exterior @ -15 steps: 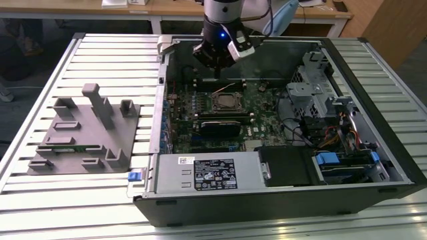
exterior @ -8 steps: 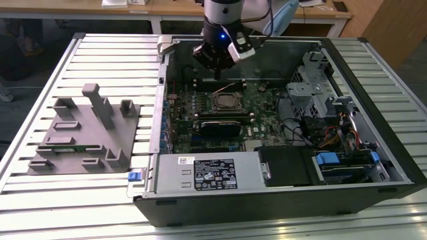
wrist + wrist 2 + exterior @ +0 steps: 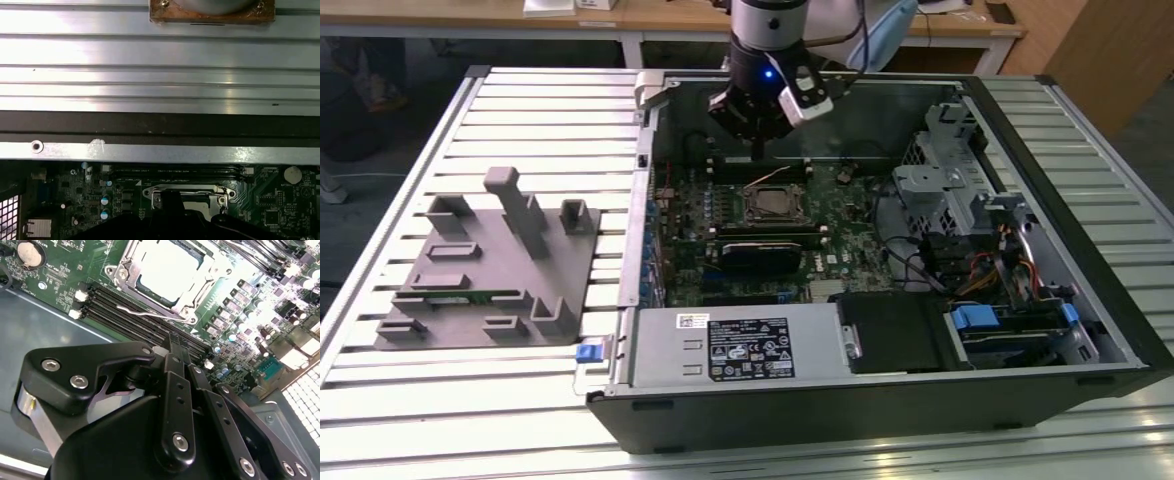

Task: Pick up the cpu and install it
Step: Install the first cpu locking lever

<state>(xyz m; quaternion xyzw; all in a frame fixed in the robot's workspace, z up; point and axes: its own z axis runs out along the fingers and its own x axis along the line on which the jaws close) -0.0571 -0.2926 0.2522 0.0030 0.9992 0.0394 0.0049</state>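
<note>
A robot arm hangs over an opened computer case (image 3: 1067,330) lying on its side on a slatted metal table (image 3: 520,110). In the exterior view the gripper (image 3: 763,150) sits at about twelve o'clock from the processor socket (image 3: 777,203), just above the green motherboard (image 3: 707,270) near the case's far wall. The cpu (image 3: 167,271), its pale silver top catching the light, lies seated inside the socket's metal frame in the second wrist view, with the thin wire latch lever (image 3: 145,314) running just beside the frame, between it and the black memory slots (image 3: 135,307). The same chip shows in the exterior view as a pale square (image 3: 778,205) at the board's centre. The black fingers (image 3: 175,347) appear pressed together with nothing pinched between them, their tip pointing toward the socket but apart from it. In the first wrist view the socket frame (image 3: 220,192) peeks out beyond the dark gripper body, with the case's edge and the table slats past it. At nine o'clock from the case, close beside it, a grey plastic tray (image 3: 487,270) with upright posts rests on the table. A black ridged block (image 3: 754,255) sits at six o'clock from the socket.
</note>
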